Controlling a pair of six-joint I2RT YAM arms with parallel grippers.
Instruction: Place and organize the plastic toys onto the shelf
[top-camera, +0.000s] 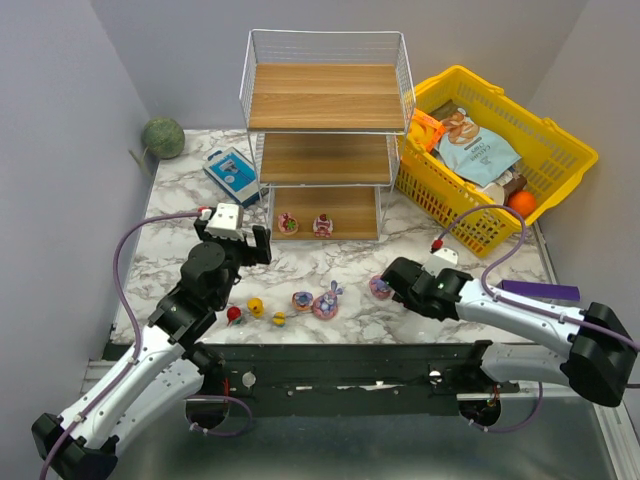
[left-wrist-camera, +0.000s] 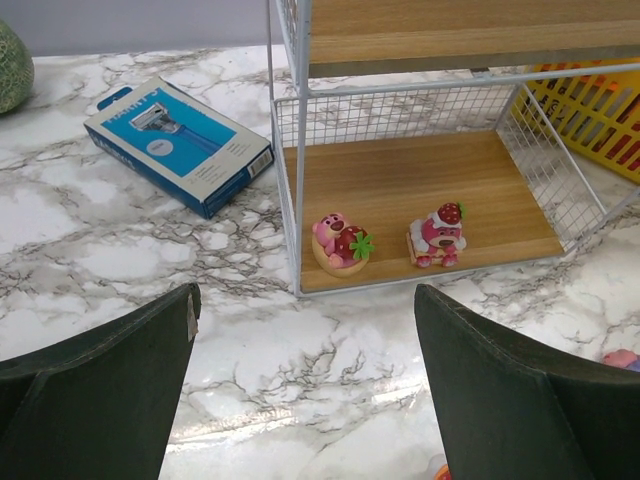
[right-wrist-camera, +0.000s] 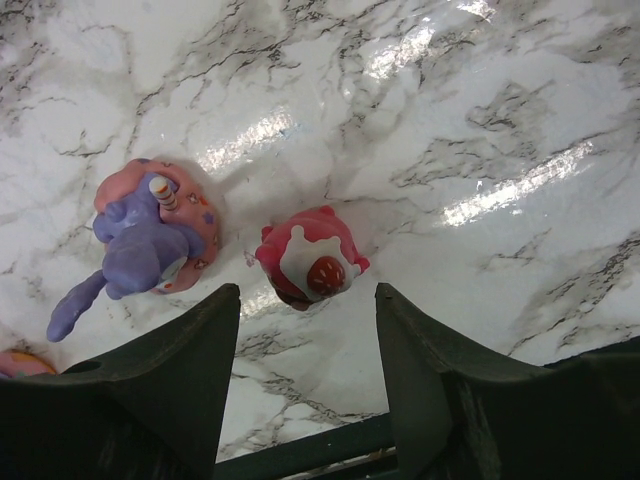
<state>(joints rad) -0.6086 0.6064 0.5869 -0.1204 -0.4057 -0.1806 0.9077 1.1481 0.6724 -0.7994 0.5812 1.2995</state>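
Our right claw (right-wrist-camera: 307, 292) hangs partly spread over a pink-red cake toy (right-wrist-camera: 308, 258) on the bench (right-wrist-camera: 480, 120), apparently closing for a pick. Our left claw (left-wrist-camera: 305, 300), also spread and empty, faces the shelf (left-wrist-camera: 430, 170), whose bottom board holds two toys (left-wrist-camera: 342, 245).

Overhead camera sees all; wrist cameras look closely at shelf (left-wrist-camera: 420, 185), tabletop (right-wrist-camera: 480, 120).

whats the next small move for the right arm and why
Probably close the right tool's fingers on the pink-red cake toy. The tool is partly open and already closing, and the toy stands on the marble table between the fingertips.
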